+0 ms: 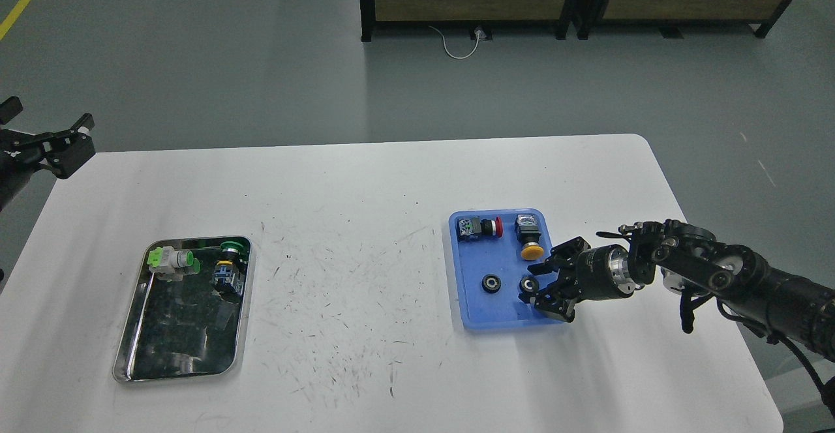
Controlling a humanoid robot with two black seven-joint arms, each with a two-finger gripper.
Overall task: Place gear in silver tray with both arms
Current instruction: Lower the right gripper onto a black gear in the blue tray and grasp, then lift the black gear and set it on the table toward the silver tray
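Observation:
Two small black gears lie in the blue plastic tray [471, 312]: one gear [490, 283] to the left, the other gear [528, 284] right beside my right gripper. My right gripper [533, 283] is open, its fingers above and below the right-hand gear, low over the tray. The silver tray [182, 371] lies at the table's left, with a mirror-like bottom. My left gripper [65, 146] hangs by the table's far left edge, away from everything; its fingers are wide apart.
The silver tray holds a green-and-white switch [171, 261] and a green push button [229, 265]. The blue tray also holds a red-capped switch [481, 227] and a yellow-capped switch [528, 237]. The white table's right edge runs beneath my right arm.

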